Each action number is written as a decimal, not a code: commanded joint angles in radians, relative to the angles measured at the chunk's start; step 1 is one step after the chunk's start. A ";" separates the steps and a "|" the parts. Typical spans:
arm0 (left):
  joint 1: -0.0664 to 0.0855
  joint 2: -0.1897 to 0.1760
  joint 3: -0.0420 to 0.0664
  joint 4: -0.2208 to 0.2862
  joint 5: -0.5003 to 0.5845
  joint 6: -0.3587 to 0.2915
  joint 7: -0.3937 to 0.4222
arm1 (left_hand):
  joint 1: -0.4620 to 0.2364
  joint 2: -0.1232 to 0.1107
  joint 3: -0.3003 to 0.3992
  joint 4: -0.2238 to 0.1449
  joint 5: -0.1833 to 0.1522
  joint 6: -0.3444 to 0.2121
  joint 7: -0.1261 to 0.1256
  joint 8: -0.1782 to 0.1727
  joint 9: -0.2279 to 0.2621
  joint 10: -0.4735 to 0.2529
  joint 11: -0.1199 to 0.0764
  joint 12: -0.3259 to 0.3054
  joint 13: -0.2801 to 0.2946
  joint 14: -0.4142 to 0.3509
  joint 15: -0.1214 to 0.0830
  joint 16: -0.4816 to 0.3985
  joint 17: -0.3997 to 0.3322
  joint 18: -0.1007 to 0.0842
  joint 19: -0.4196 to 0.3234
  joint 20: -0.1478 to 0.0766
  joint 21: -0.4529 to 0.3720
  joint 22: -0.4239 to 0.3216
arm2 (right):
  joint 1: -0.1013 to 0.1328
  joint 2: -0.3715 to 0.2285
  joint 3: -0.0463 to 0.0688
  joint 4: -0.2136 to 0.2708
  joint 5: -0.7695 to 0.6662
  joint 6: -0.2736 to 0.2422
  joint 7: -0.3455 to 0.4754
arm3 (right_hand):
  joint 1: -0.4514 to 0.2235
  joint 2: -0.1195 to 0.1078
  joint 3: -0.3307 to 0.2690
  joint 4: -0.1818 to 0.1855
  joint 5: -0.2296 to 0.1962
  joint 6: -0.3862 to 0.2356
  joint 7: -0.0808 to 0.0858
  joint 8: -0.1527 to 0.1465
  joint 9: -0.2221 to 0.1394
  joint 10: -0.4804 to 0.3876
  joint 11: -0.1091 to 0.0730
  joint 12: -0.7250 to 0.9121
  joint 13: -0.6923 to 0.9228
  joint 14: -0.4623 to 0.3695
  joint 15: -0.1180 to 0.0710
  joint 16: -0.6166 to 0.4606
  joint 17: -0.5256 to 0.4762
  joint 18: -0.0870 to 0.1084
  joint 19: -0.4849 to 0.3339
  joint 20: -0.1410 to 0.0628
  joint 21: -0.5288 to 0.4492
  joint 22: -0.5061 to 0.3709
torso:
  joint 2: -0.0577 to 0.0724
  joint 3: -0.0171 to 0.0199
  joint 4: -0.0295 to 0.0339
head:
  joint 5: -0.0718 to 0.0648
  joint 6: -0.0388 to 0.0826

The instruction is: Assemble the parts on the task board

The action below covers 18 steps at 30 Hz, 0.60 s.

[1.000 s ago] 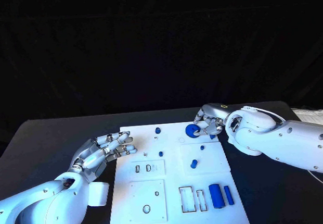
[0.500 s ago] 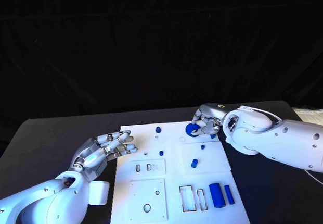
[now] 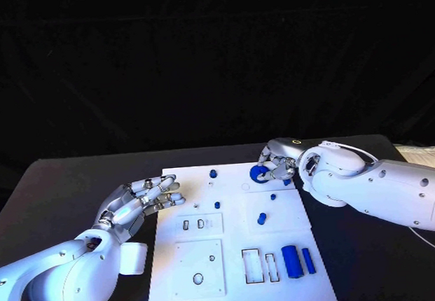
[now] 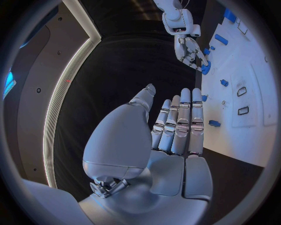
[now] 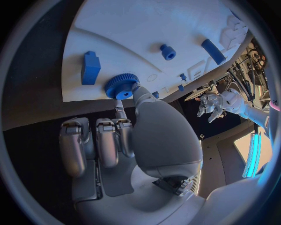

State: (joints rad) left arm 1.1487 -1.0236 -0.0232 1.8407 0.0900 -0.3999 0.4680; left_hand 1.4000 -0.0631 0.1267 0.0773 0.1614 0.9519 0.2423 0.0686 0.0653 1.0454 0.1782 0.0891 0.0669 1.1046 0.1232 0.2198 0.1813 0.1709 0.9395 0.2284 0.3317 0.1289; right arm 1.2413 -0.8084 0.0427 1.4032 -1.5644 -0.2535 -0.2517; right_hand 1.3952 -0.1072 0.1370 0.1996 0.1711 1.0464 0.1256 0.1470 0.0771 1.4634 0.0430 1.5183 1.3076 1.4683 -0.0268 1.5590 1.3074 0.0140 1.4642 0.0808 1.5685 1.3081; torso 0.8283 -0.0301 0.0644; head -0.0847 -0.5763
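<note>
Two hands are over the black worktop. My right hand is at the far right corner of the board, and it pinches a blue toothed gear: in the right wrist view the gear sits at the tips of my thumb and a finger, right at the board's edge, while my other fingers are curled in beside it, off the gear. I cannot tell whether the gear touches the board. My left hand hovers at the board's left edge, holding nothing, its fingers straight and side by side with the thumb apart. On the board are more blue parts: a peg near the far edge, a small piece in the middle, and two bars side by side near the right edge, next to the rectangular slots.
</note>
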 commanded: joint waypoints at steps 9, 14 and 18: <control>0.001 0.001 0.001 0.002 0.001 0.019 0.005 | 0.001 0.014 0.001 -0.007 -0.003 -0.009 0.000 -0.001 0.001 -0.007 0.001 0.000 0.000 -0.008 0.000 -0.007 0.002 0.008 -0.005 -0.001 -0.004 -0.001 | -0.005 0.000 -0.003 0.014 -0.070 -0.049 0.008 | 0.066 0.057 0.108 -0.078 -0.018 0.071 -0.027 0.022 0.021 0.107 -0.026 0.052 0.263 0.101 -0.021 0.008 0.256 -0.014 0.107 -0.017 0.002 0.263 | 0.000 0.0009 0.0000 | 0.002 0.001; 0.001 0.003 0.001 0.001 0.001 0.019 0.005 | 0.004 0.017 0.004 -0.010 -0.003 -0.010 0.000 0.000 0.001 -0.008 0.001 0.000 0.000 -0.009 0.000 -0.008 0.003 0.009 -0.006 -0.001 -0.004 -0.001 | -0.005 0.005 -0.003 0.044 -0.086 -0.101 0.022 | 0.034 0.048 0.117 -0.080 -0.013 0.076 -0.030 0.018 0.023 0.107 -0.028 0.052 0.263 0.102 -0.024 0.011 0.261 -0.014 0.107 -0.020 0.002 0.263 | 0.000 0.0009 0.0010 | 0.004 0.002; 0.001 0.004 0.001 0.001 0.001 0.020 0.005 | 0.006 0.018 0.005 -0.012 -0.003 -0.010 0.000 0.000 0.001 -0.008 0.001 0.001 0.000 -0.009 0.000 -0.008 0.003 0.009 -0.006 -0.001 -0.003 -0.001 | -0.003 0.015 -0.003 0.078 -0.117 -0.130 0.022 | 0.017 0.042 0.120 -0.080 -0.015 0.076 -0.030 0.014 0.023 0.107 -0.028 0.052 0.263 0.102 -0.024 0.011 0.261 -0.014 0.107 -0.021 0.002 0.263 | 0.000 0.0006 0.0011 | 0.006 0.005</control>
State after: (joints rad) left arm 1.1487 -1.0222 -0.0232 1.8407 0.0902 -0.3996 0.4672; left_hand 1.4079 -0.0552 0.1323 0.0716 0.1614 0.9519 0.2423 0.0687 0.0653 1.0454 0.1782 0.0891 0.0669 1.1046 0.1232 0.2158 0.1830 0.1709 0.9395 0.2284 0.3316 0.1289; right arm 1.2367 -0.7978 0.0393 1.4689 -1.6264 -0.3300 -0.2429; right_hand 1.4261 -0.0807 0.2516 0.1198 0.1554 1.0572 0.1266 0.1474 0.0742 1.4635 0.0216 1.5674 1.3074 1.4665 -0.0468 1.5636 1.3081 0.0140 1.4645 0.0660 1.5685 1.3078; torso 0.8284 -0.0291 0.0650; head -0.0799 -0.5736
